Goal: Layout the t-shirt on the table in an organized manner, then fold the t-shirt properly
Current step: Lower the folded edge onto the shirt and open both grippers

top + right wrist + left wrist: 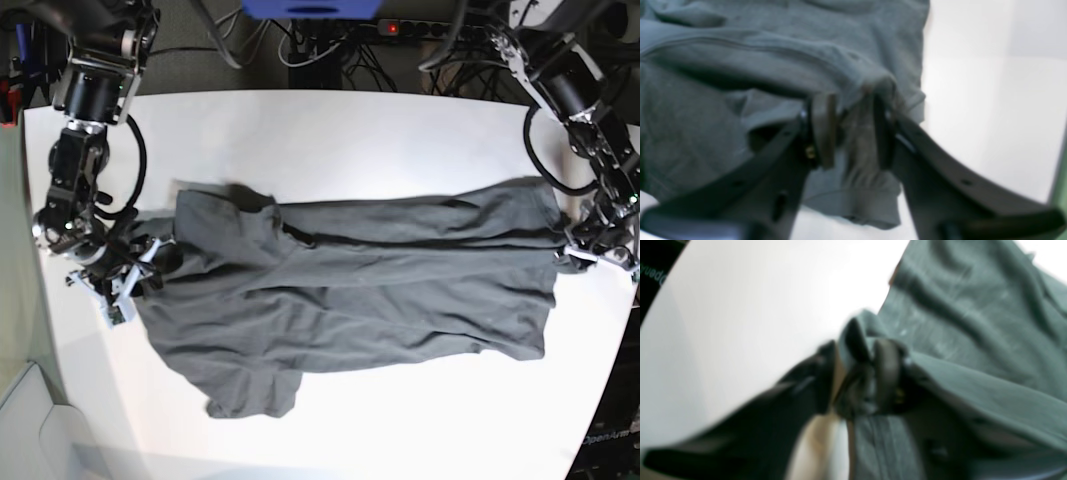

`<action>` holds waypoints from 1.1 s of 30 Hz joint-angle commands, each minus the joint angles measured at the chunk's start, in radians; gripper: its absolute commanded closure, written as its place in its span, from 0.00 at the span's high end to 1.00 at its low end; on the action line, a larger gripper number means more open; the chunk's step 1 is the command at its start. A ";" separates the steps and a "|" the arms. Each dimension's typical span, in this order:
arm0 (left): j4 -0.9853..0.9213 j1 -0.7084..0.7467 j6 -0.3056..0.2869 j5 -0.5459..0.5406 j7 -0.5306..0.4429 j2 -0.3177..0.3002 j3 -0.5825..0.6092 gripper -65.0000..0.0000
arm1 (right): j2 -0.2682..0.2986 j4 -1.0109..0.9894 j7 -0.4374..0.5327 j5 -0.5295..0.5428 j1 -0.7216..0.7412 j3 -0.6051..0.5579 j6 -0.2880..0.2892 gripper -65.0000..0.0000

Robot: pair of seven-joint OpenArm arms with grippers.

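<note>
In the right wrist view, the right gripper (851,130) is seen with its two dark fingers (825,130) standing narrowly apart, a bunched fold of the dark charcoal-grey soft fabric t-shirt (740,83) lying between them. Whether that fold is clamped or merely resting between the pads cannot be told from the blurred picture. In the left wrist view, the left gripper (870,356) is shown in a similar way: the fingers (887,370) are a little apart, with a gathered edge of the cloth draped over and between them, and a firm hold cannot be confirmed.

In the base view, the t-shirt (380,290) is spread lengthwise across the middle of the large white smooth-topped table (330,140), from 9 o'clock to 3 o'clock. The right gripper (135,268) is placed at the 9 o'clock end of the cloth and the left gripper (590,250) at the 3 o'clock end, each touching the fabric's edge. A long ridge is seen running across the upper half of the shirt, a flap hangs out toward 7 o'clock, and wrinkles are scattered over the body.

The layout stage is judged to be well advanced but not finished: the shirt is stretched out, yet the ridge and the loose flap remain to be smoothed. No fold is judged to have been made, so the folding is left entirely to be done.
</note>
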 commanded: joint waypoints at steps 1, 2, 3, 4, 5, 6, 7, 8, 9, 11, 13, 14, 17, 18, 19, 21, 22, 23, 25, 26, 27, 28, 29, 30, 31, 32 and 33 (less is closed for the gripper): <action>0.021 -0.021 -0.002 -0.010 -0.019 -0.019 -0.001 0.43 | 0.015 0.036 0.025 0.011 0.022 0.004 -0.008 0.38; 0.021 -0.021 -0.002 -0.010 -0.019 -0.019 -0.002 0.52 | 0.015 0.052 0.024 0.011 0.022 0.005 -0.008 0.40; 0.024 -0.021 -0.006 -0.010 -0.019 -0.019 -0.004 0.60 | 0.015 0.069 0.024 0.011 0.022 0.005 -0.008 0.42; 0.034 -0.021 -0.007 -0.010 -0.019 -0.019 -0.005 0.67 | 0.015 0.087 0.024 0.011 0.019 0.005 -0.008 0.43; 0.049 -0.019 -0.007 -0.012 -0.019 -0.019 -0.007 0.73 | 0.015 0.105 0.024 0.011 0.010 0.005 -0.008 0.43; 0.069 -0.016 -0.007 -0.013 -0.019 -0.019 -0.008 0.77 | 0.015 0.125 0.024 0.011 -0.001 0.007 -0.008 0.43; 0.089 -0.004 -0.007 -0.015 -0.017 -0.016 -0.008 0.80 | 0.015 0.153 0.024 0.011 -0.010 0.007 -0.008 0.43; 0.110 0.010 -0.007 -0.018 -0.017 -0.015 -0.008 0.81 | 0.013 0.178 0.024 0.011 -0.016 0.007 -0.008 0.43; 0.144 0.021 -0.007 -0.018 -0.017 -0.012 -0.007 0.81 | 0.011 0.201 0.022 0.011 -0.027 0.007 -0.008 0.43; 0.199 0.050 -0.004 -0.018 -0.013 -0.001 -0.002 0.81 | 0.010 0.240 0.022 0.011 -0.055 0.021 -0.008 0.43; 0.236 0.073 -0.009 -0.018 0.026 0.027 -0.008 0.81 | 0.008 0.262 0.022 0.011 -0.082 0.031 -0.008 0.44; 0.249 0.083 -0.009 -0.018 0.044 0.034 -0.010 0.81 | 0.010 0.263 0.022 0.011 -0.096 0.037 -0.008 0.44; 0.250 0.125 -0.013 -0.018 0.049 0.057 -0.004 0.81 | 0.010 0.265 0.022 0.011 -0.136 0.067 -0.008 0.44; 0.249 0.136 -0.013 -0.018 0.035 0.068 -0.002 0.81 | 0.010 0.265 0.022 0.013 -0.148 0.073 -0.008 0.44; 0.242 0.143 -0.013 -0.018 0.016 0.077 -0.002 0.81 | 0.010 0.265 0.022 0.013 -0.157 0.077 -0.008 0.44; 0.224 0.148 -0.010 -0.013 -0.019 0.090 -0.002 0.81 | 0.010 0.265 0.022 0.013 -0.174 0.079 -0.008 0.44; 0.213 0.149 -0.004 -0.012 -0.031 0.090 -0.002 0.81 | 0.008 0.268 0.022 0.013 -0.183 0.077 -0.008 0.44; 0.201 0.149 -0.004 -0.012 -0.034 0.088 -0.002 0.81 | 0.008 0.270 0.022 0.013 -0.193 0.077 -0.008 0.44; 0.167 0.145 -0.004 -0.012 -0.043 0.082 -0.002 0.81 | 0.008 0.270 0.022 0.013 -0.203 0.077 -0.008 0.44; 0.153 0.143 -0.006 -0.012 -0.045 0.082 -0.002 0.81 | 0.008 0.271 0.022 0.013 -0.203 0.077 -0.008 0.44; 0.141 0.142 -0.007 -0.012 -0.045 0.080 -0.002 0.81 | 0.008 0.271 0.022 0.013 -0.206 0.077 -0.008 0.44; 0.133 0.142 -0.007 -0.012 -0.045 0.080 -0.002 0.81 | 0.008 0.271 0.022 0.013 -0.214 0.077 -0.008 0.44; 0.123 0.139 -0.007 -0.012 -0.045 0.080 -0.002 0.81 | 0.008 0.271 0.022 0.013 -0.220 0.077 -0.008 0.44; 0.112 0.129 -0.006 -0.012 -0.045 0.080 -0.002 0.81 | 0.008 0.271 0.022 0.013 -0.223 0.077 -0.008 0.44; 0.100 0.123 -0.006 -0.012 -0.045 0.080 -0.002 0.81 | 0.008 0.271 0.022 0.013 -0.223 0.077 -0.008 0.44; 0.090 0.122 -0.006 -0.012 -0.046 0.080 -0.002 0.81 | 0.008 0.271 0.022 0.013 -0.223 0.077 -0.008 0.44; 0.080 0.120 -0.006 -0.012 -0.046 0.080 -0.002 0.81 | 0.008 0.271 0.022 0.013 -0.225 0.077 -0.008 0.44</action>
